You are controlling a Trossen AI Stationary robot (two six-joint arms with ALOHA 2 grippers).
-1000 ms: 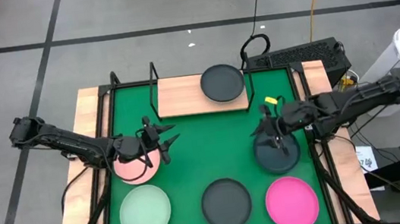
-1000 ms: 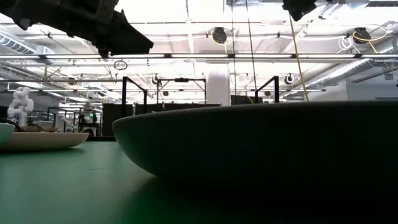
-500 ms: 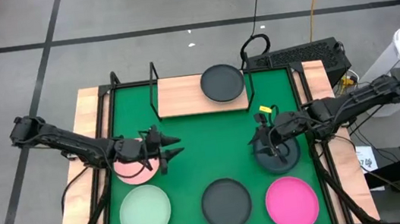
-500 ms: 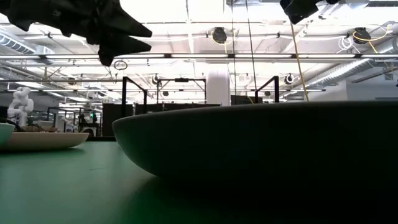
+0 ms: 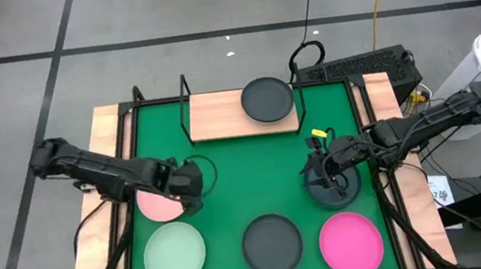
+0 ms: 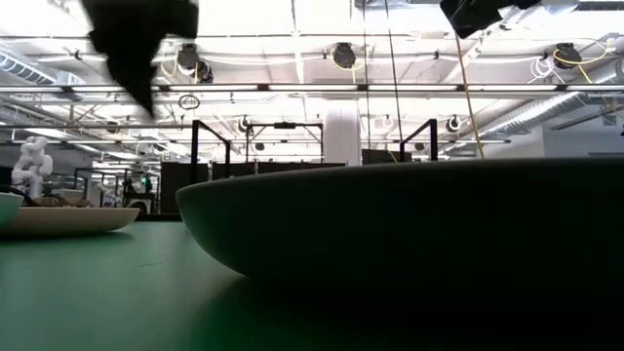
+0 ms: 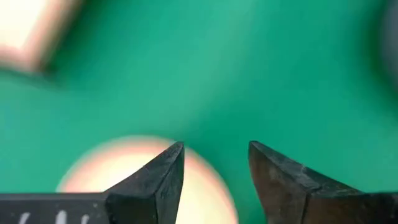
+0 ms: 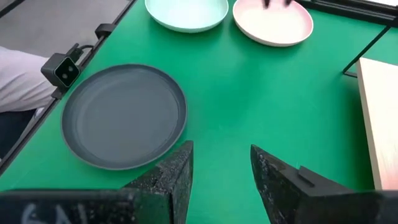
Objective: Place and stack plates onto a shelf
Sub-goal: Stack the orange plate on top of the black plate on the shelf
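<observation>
Green mat (image 5: 244,162) covers the worktop; the shelf (image 5: 220,115) at its far edge carries one dark plate (image 5: 267,99). Left gripper (image 7: 214,163) hovers over the pale pink plate (image 5: 155,205), fingers apart and empty. Right gripper (image 8: 221,162), fingers apart, is above a dark teal plate (image 5: 329,195). Pale green plate (image 5: 174,255), black plate (image 5: 271,244) and hot pink plate (image 5: 351,239) line the near edge.

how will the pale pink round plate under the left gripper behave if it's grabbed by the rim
The pale pink round plate looks rigid and shallow, so it should likely lift flat without flexing. Its smooth rim may slip between the left gripper's narrow open fingers. Lying flat on the green mat, it probably slides rather than rolls.
</observation>
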